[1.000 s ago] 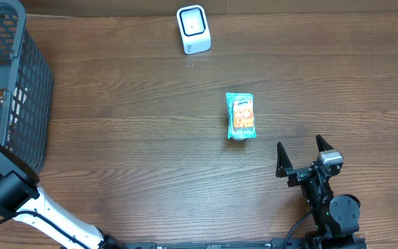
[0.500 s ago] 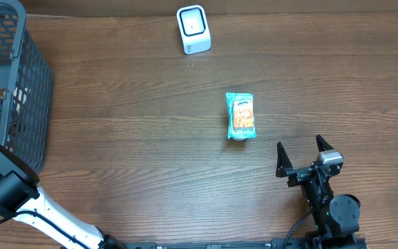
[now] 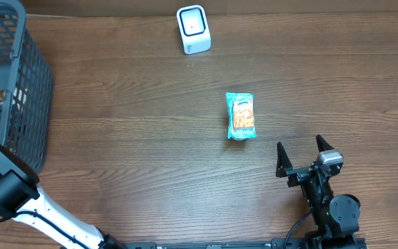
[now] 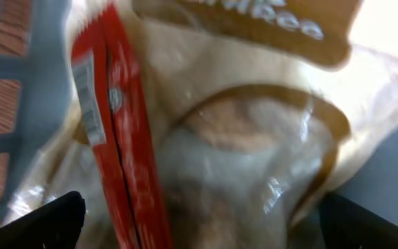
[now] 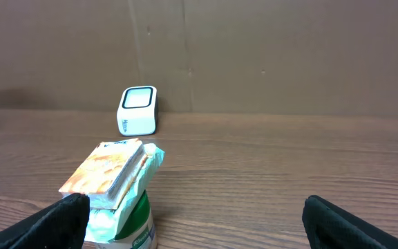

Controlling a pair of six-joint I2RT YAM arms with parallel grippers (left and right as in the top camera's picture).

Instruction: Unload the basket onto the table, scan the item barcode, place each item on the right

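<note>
Your snack packet (image 3: 240, 116) lies in the middle of the desk (image 3: 130, 152) with open wood on every side, the scanner (image 3: 193, 29) well apart by the far edge. Your right gripper (image 3: 300, 146) waits near the packet, jaws spread. Your left gripper (image 4: 206, 232) is inside the basket (image 3: 30, 69) at the left edge, jaws spread over wrapped goods (image 4: 254, 152)

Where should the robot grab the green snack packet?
Probably across its two long sides, near the middle, coming down from above. The snack packet lies on top of a can and is narrower across than along, so the open right gripper, close by, should span it.
</note>
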